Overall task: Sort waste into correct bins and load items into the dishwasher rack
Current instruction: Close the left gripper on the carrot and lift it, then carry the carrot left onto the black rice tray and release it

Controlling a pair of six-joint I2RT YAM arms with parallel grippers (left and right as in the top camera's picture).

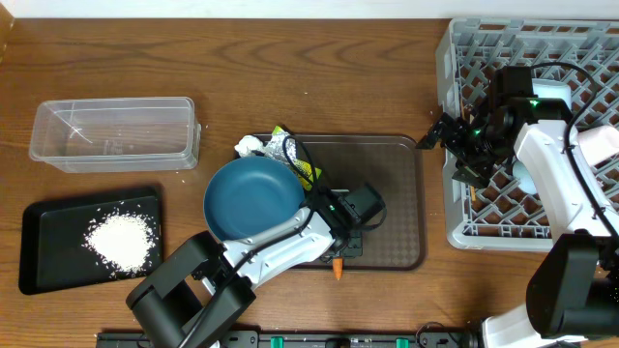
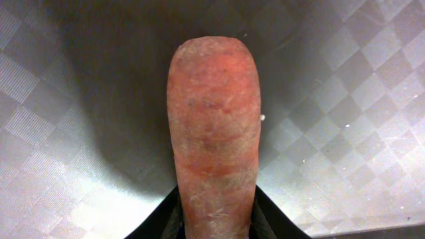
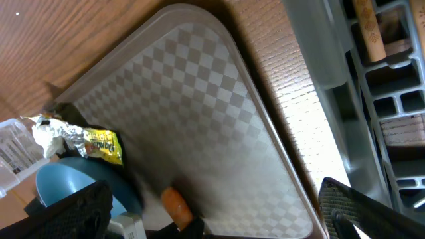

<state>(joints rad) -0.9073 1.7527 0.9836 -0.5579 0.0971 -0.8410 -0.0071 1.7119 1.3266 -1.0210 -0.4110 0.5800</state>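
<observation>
My left gripper [image 1: 339,257] is shut on the small orange carrot [image 1: 338,271] at the front edge of the brown tray [image 1: 387,193]. In the left wrist view the carrot [image 2: 212,133] fills the frame between the jaws [image 2: 214,222], just above the tray. The dark-blue bowl [image 1: 253,198] sits on the tray's left end. Tissue [image 1: 249,147], foil [image 1: 280,148] and the yellow-green packet [image 1: 302,166] lie behind the bowl. My right gripper [image 1: 433,133] is open and empty beside the rack's [image 1: 455,87] left wall. In the right wrist view the carrot is small near the bottom [image 3: 176,204].
The clear tub [image 1: 114,132] stands at the left. The black tray [image 1: 44,227] in front of it holds a pile of rice [image 1: 121,238]. A wooden chopstick [image 3: 368,26] lies in the rack. The cups and the light-blue bowl are partly in view in the rack.
</observation>
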